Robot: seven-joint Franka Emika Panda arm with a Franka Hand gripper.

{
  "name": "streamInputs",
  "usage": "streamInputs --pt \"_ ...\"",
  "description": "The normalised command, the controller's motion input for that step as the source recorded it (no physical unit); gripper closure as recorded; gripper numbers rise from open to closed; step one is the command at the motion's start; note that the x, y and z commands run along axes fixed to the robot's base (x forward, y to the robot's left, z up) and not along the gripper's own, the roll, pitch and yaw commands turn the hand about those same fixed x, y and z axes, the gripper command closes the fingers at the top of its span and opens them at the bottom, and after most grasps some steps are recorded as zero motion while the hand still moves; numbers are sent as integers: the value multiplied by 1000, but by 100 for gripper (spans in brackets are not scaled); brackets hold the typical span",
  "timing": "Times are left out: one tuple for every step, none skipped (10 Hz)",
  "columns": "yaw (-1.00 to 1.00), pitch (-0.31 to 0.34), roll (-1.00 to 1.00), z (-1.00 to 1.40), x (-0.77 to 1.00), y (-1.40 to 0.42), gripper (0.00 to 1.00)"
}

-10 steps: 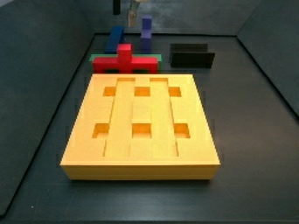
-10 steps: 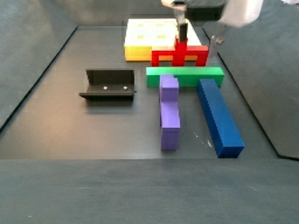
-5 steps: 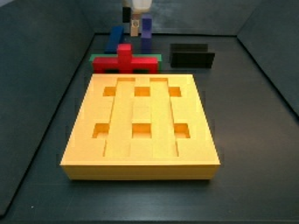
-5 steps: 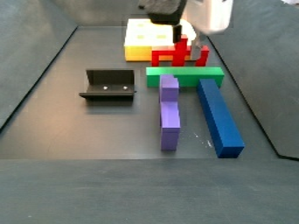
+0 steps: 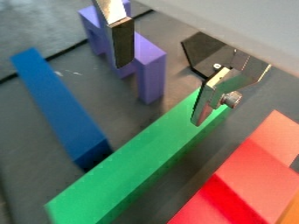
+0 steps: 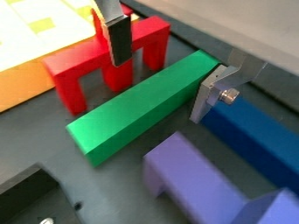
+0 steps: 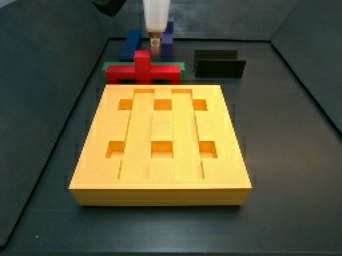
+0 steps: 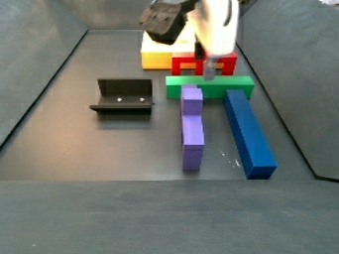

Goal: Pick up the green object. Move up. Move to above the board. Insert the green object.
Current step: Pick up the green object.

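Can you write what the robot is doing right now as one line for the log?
phase: pick up | pincer: open, fingers either side of green object | green object: on floor, not lifted | board: slots empty

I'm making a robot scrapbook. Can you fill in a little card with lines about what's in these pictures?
gripper: open, low over the green bar, one of its fingers on each side
green bar: flat on the floor, not lifted
board: orange-yellow, six square holes
red piece: between bar and board
purple piece: on the floor beside the green bar
blue bar: next to the purple piece
fixture: black, off to one side
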Motion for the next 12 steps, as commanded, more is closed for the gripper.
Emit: streamInputs --pt "-37 134 33 -269 494 -43 0" --pt "-231 70 0 -251 86 0 0" --pt "-386 77 0 -171 -23 0 0" --pt "-437 66 0 0 -83 0 0" --pt "-349 14 -29 189 43 -260 0" --pt "-277 16 -147 374 180 -189 0" --pt "-257 0 -221 417 94 -91 0" --pt "-209 0 -177 237 0 -26 0" --pt "-134 -47 -136 -69 -129 0 0" --pt "-114 -83 -93 -194 -369 37 0" --pt "-54 -100 -104 -111 -440 86 0" --pt "-43 -99 -97 0 -391 0 0"
